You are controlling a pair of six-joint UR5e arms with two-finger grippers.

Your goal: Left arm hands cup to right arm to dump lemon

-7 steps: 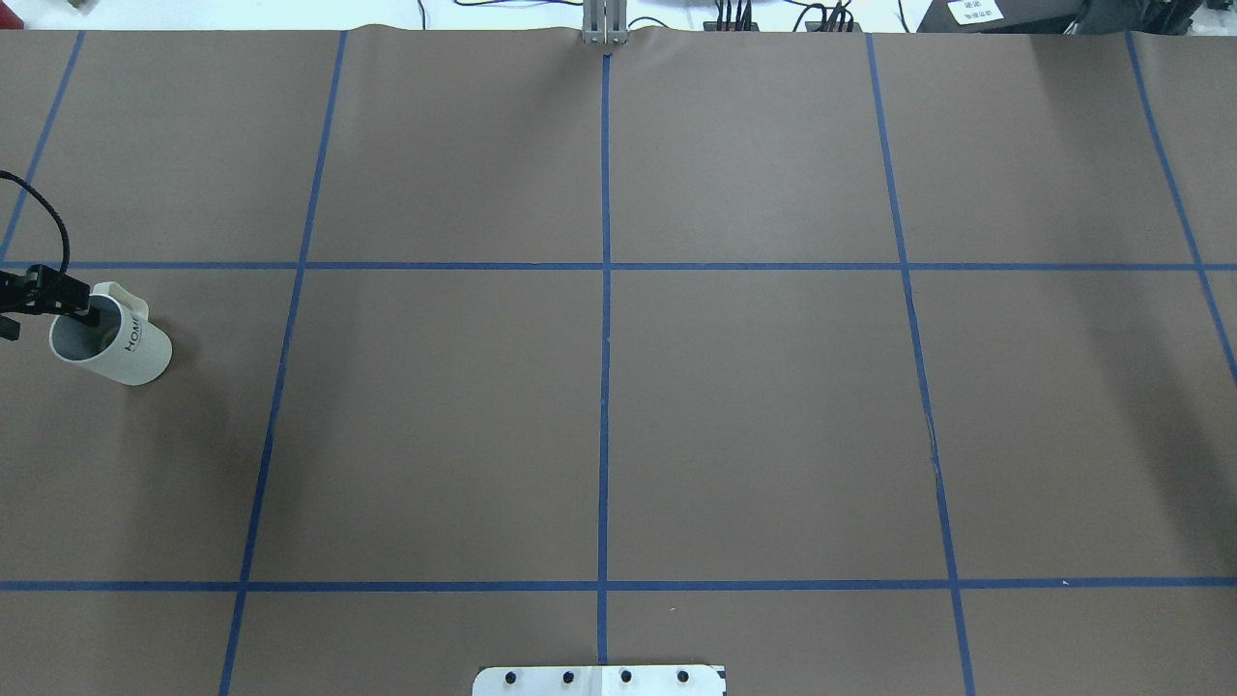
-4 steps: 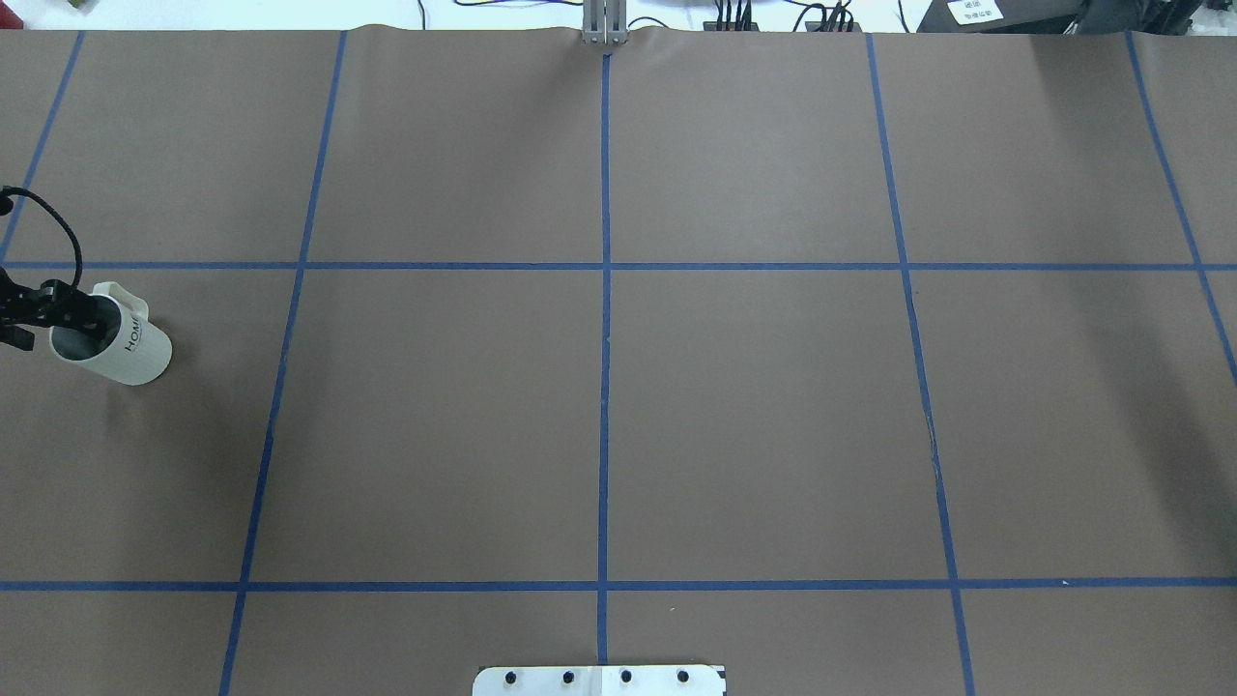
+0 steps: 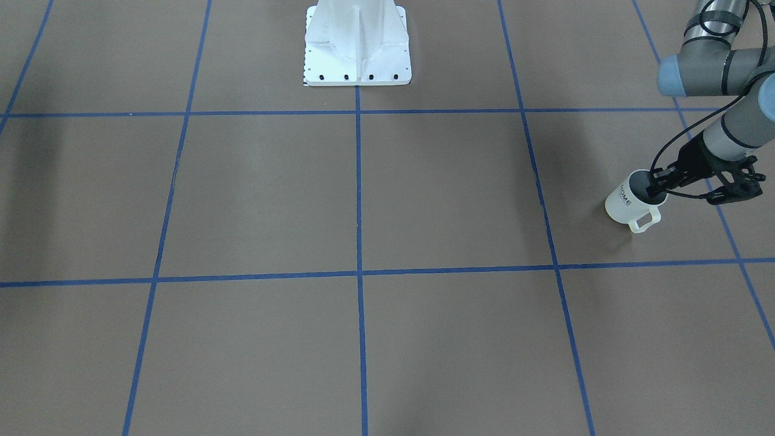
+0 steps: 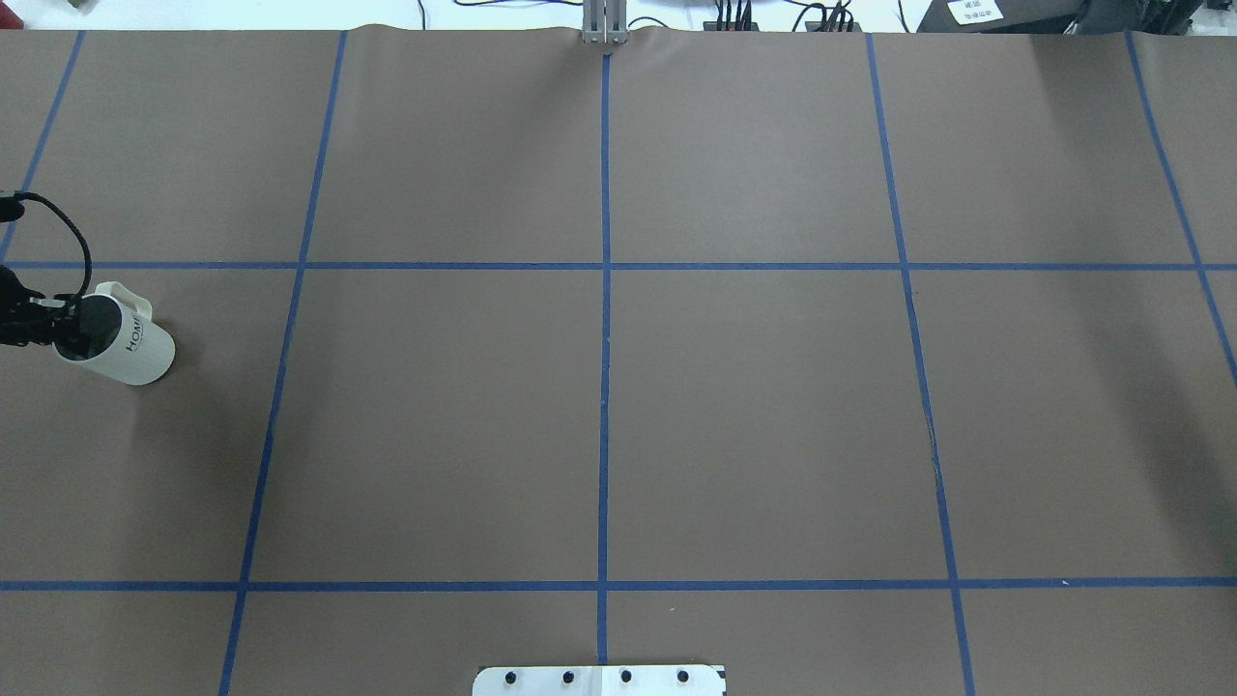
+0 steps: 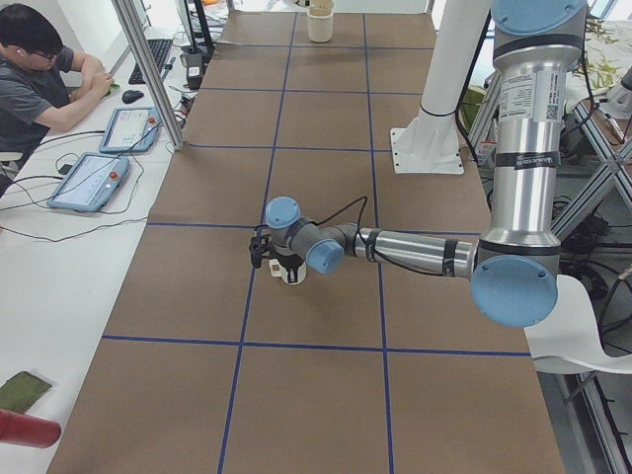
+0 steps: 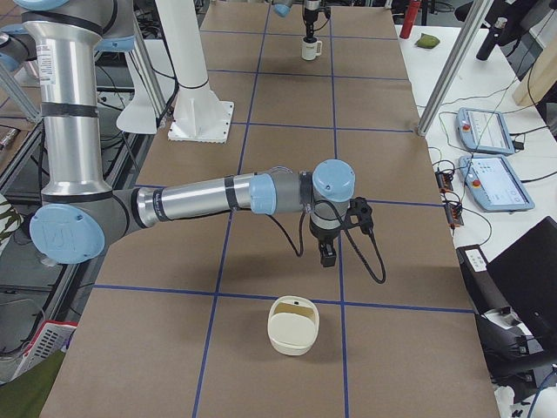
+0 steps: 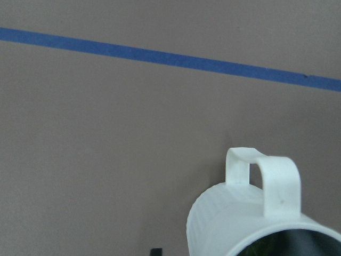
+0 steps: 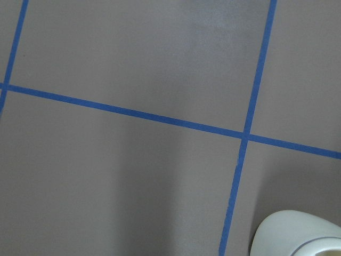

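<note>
A brown table (image 4: 754,406), marked off by blue tape lines (image 4: 605,387), is spread beneath both grippers. The left arm (image 3: 726,130) is stretched out low over one end of it, and the right arm (image 6: 200,196) is held out low over the other. A white pedestal (image 3: 357,42) is bolted to the table, well apart from either gripper. A person (image 5: 35,84) is seated at a side desk, well apart from the left gripper (image 3: 654,186). A cream bowl (image 6: 293,324) is set on the table near the right gripper (image 6: 327,252), which is pointed downward above the tabletop and is kept apart from the bowl. Only an edge of the bowl is caught in the lower corner of the right wrist view. Whether the right gripper is wide or narrow cannot be told. The cup (image 3: 623,203) is stood upright on the table directly under the left gripper, one of whose fingertips is dipped into the cup's mouth and the other set outside its wall at the rim on the arm's side. Whether the wall is pinched between them cannot be told. The handle (image 7: 272,178) is turned sideways from the fingers, toward the operators' side. The cup's inside is shown dark, and its contents cannot be made out
</note>
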